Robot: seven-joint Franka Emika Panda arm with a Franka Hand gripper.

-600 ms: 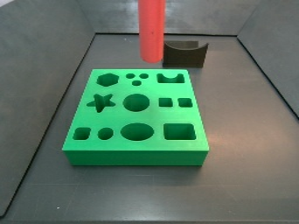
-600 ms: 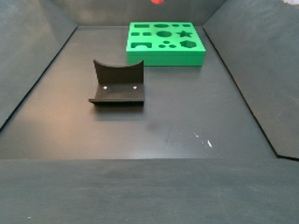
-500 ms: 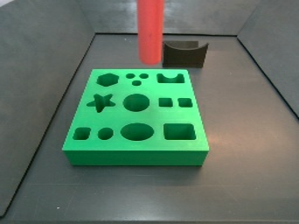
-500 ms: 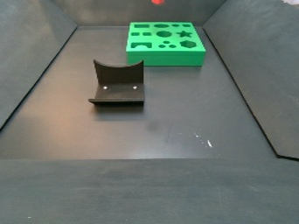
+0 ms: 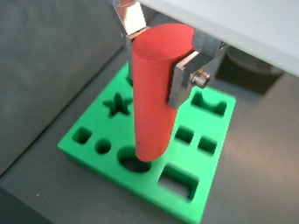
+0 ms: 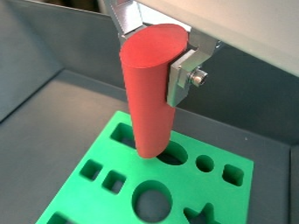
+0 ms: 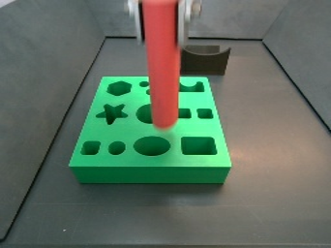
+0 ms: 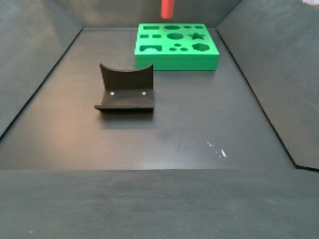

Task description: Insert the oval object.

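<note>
Above green block (image 7: 151, 129), gripper (image 5: 162, 54) jaws tight on oval object (image 5: 155, 96).

You get even, fairly bright overhead light in all four pictures, with the matte dark floor (image 8: 162, 140) showing only a soft pale sheen and a few small bright specks in a side view. The tall smooth red oval peg (image 7: 161, 63) is smeared by motion blur in a side view, as is the two-finger gripper (image 7: 162, 8) clamped on it at the top edge, yet in both wrist views the peg looks sharp with a soft highlight. The bright green block with shaped holes (image 5: 152, 149) is saturated, its holes dark with shadow.
</note>
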